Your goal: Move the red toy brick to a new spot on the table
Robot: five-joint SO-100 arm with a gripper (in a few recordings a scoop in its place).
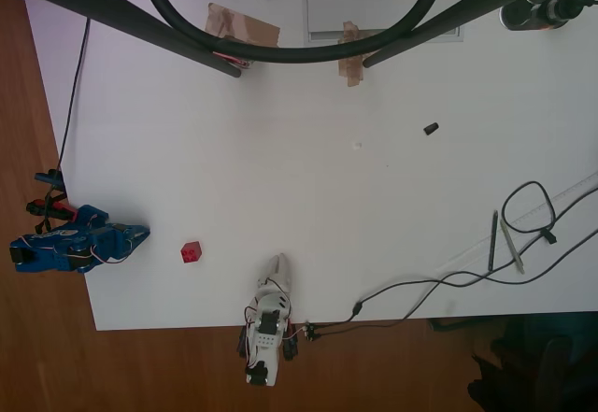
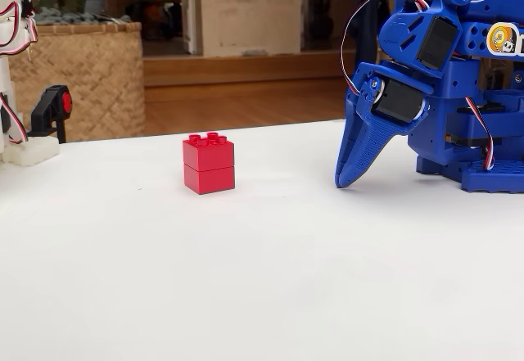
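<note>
Red brick (image 2: pixel 209 164) on white table (image 2: pixel 246 279), blue gripper (image 2: pixel 350 182) near it, tip down, jaws pressed together.

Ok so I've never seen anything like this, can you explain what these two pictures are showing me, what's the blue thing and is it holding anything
The blue thing is a small robot arm. Its pointed end is the gripper, two fingers that pinch things. Here the fingers look closed together with the tip down near the table, and they hold nothing.

One picture comes from a camera looking straight down; there the arm sits at the table's left edge. The other camera stands low at table level, looking across the surface.

On the white table sits the red toy brick, standing apart from the gripper, untouched. From above you also see a small black piece, brown tape patches, some cables and two pens. The white arm at the bottom edge is a separate device.
</note>
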